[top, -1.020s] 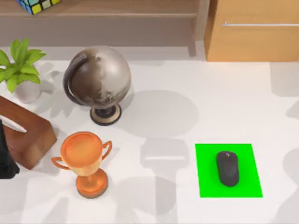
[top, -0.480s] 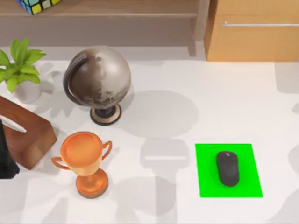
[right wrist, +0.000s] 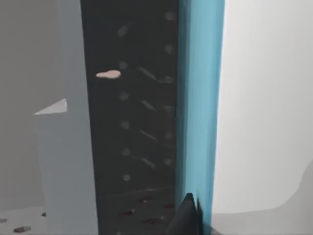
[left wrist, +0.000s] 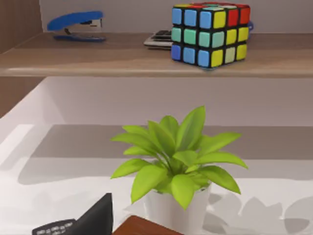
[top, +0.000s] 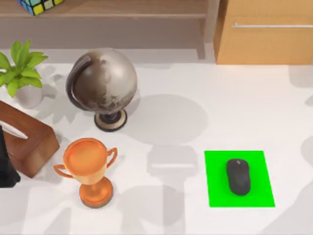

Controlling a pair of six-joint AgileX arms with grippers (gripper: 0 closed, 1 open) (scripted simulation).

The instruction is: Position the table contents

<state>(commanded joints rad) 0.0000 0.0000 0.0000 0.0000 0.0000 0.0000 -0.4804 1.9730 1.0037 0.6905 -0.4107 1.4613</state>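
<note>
Your mouse [top: 238, 176] lies on the green mat [top: 217, 181] near the tabletop's [top: 195, 107] front-right corner — slightly right of the mat's middle, scroll wheel toward the back edge. The left arm [top: 6, 164] sits parked at the left edge beside the brown box [top: 29, 142]. The globe [top: 102, 83] stands toward the back left, the orange trophy [top: 90, 169] in front of it, the potted plant [left wrist: 178, 166] at the back-left corner.
</note>
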